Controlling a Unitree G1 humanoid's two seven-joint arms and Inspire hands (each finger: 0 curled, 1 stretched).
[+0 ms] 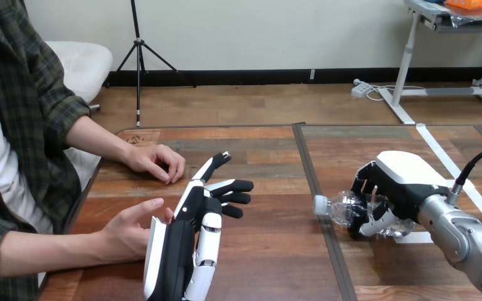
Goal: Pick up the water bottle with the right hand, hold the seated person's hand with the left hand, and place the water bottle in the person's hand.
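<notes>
A clear plastic water bottle (342,209) with a white cap lies on its side on the table at the right, cap pointing left. My right hand (396,188) covers it from above, fingers curled round its body. At the lower left my left hand (191,232) stands on edge with straight fingers pointing mostly to the right. The person's hand (128,229) lies open just left of it, fingers close beside my palm; I cannot tell whether they touch. My fingers are not curled round it.
The person's other hand (157,162) rests loosely curled on the table (270,251) farther back at the left. A dark seam (317,194) runs front to back down the middle of the table. White tape strips (445,157) mark the right part.
</notes>
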